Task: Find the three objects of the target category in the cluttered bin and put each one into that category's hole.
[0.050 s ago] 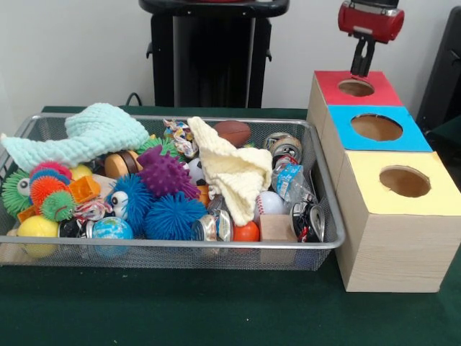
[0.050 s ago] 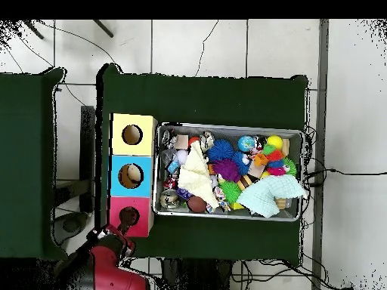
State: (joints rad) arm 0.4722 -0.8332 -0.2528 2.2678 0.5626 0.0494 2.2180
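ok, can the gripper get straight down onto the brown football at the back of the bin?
Probably yes. The football lies uncovered at the bin's far edge, with the yellow cloth beside it, not over it. The gripper hangs over the red box, away from the bin.

The bin (image 1: 328, 216) was silver wire mesh. The boxes (image 1: 385, 249) looked like pale wood grain with matt coloured tops. Two knitted cloths (image 1: 234, 173) lay among rubbery spiky balls (image 1: 164, 173) and shiny cans (image 1: 214, 228). The surface (image 1: 216, 310) was matt green fabric.
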